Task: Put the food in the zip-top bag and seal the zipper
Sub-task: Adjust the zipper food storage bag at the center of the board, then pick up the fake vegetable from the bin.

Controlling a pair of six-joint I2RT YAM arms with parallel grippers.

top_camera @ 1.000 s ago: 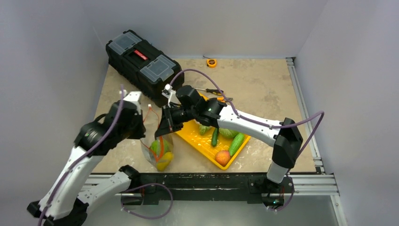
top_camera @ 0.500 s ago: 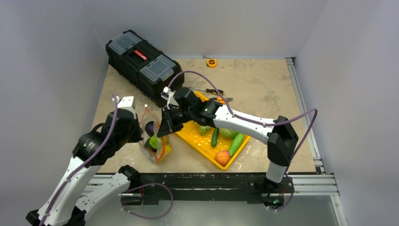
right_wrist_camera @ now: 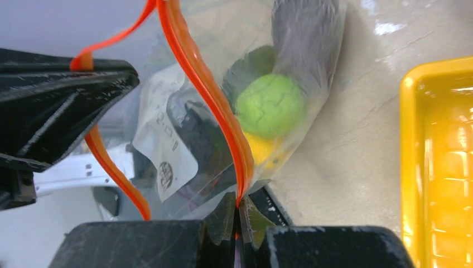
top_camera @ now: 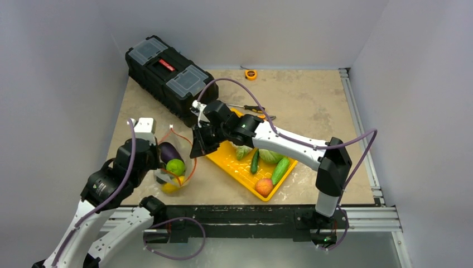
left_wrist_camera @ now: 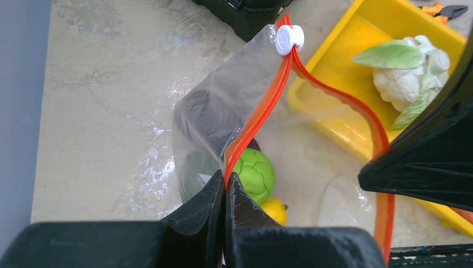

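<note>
Two robot arms hold a clear, crinkly bag (left_wrist_camera: 215, 106) open over a mottled beige table (top_camera: 312, 106), just beside a yellow plastic tray (top_camera: 237, 169). The left gripper (left_wrist_camera: 225, 183) has its black, wedge-shaped fingers pressed together on one side of the thin red-orange zipper (left_wrist_camera: 262, 103). The right gripper (right_wrist_camera: 237, 207) is pinched tight on the other side of the strip. Between them the two sides bow apart, meeting at a round white slider (left_wrist_camera: 289, 39) at the far end of the mouth. Whether the bag's bottom rests on the table cannot be told.

Four toys show through the film: a dark purple eggplant (top_camera: 169, 151), a dark green one, a round green fruit (right_wrist_camera: 270, 105) with a creased skin and, beneath it, a yellow squash (right_wrist_camera: 262, 149). In the grid-floored tray lie a knobbly white cauliflower (left_wrist_camera: 407, 81) with green leaves, a pale cabbage (top_camera: 271, 157), two long green cucumbers (top_camera: 280, 170) and an orange peach (top_camera: 264, 186).

A boxy black toolbox (top_camera: 167, 72) with clear lid panels sits at the table's far left. A screwdriver (top_camera: 249, 108) with a black-and-yellow handle lies just behind the tray, and a small yellow tape measure (top_camera: 251, 74) sits near the back wall.
</note>
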